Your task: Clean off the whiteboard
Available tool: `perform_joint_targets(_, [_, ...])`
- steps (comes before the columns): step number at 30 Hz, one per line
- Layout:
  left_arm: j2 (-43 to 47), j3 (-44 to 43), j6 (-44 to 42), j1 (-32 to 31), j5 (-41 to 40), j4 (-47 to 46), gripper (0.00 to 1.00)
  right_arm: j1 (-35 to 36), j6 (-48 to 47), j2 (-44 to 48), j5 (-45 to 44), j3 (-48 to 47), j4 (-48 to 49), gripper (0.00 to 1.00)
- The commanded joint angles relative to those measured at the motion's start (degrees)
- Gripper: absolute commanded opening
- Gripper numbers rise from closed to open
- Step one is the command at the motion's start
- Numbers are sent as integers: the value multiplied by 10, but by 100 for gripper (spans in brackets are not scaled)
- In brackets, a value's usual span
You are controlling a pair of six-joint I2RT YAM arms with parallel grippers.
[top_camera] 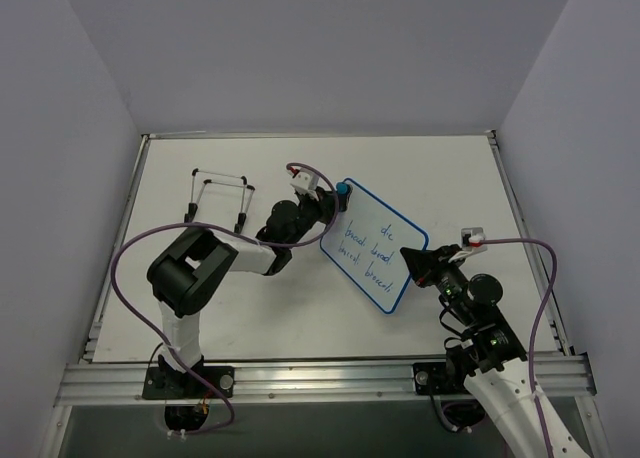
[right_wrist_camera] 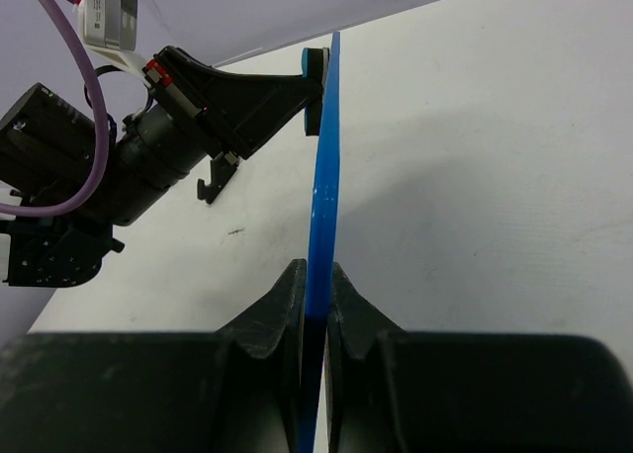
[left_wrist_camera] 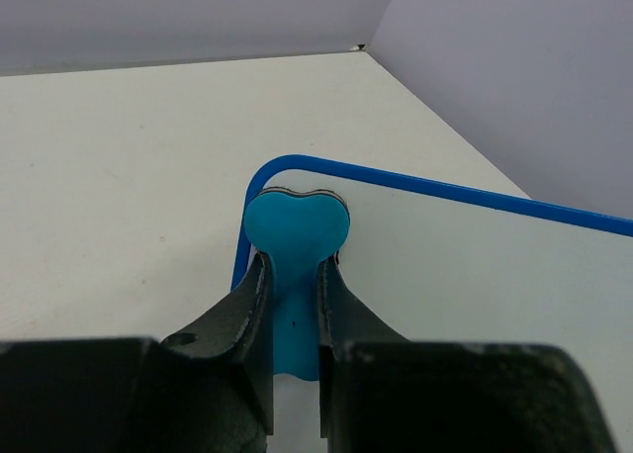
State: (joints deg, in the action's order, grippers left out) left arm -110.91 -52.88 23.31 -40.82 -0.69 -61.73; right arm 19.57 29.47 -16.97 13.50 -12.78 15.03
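Observation:
The whiteboard (top_camera: 375,246), white with a thin blue rim and blue handwritten lines, is held tilted above the table. My right gripper (top_camera: 408,255) is shut on its near right edge; in the right wrist view the blue rim (right_wrist_camera: 322,186) runs edge-on between the jaws of that gripper (right_wrist_camera: 317,275). My left gripper (top_camera: 335,200) is shut on a small blue bone-shaped eraser (left_wrist_camera: 296,230), whose head rests on the board's far corner (left_wrist_camera: 297,166). The eraser (right_wrist_camera: 315,77) also shows in the right wrist view, pressed against the board's top.
A black wire stand (top_camera: 220,200) sits on the white table (top_camera: 200,308) at the back left. Purple cables (top_camera: 130,278) loop from both arms. Grey walls enclose the table on three sides.

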Motion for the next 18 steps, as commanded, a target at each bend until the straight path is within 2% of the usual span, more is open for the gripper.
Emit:
perform_joint_targets(1, [3, -2, 1, -30, 68, 28, 2, 18, -20, 6, 104, -32, 40, 0])
perform_joint_targets(8, [49, -22, -53, -103, 85, 71, 2, 18, -17, 11, 108, -30, 40, 0])
perform_joint_targets(18, [102, -25, -63, -176, 89, 104, 2, 18, -21, 28, 104, -33, 16, 0])
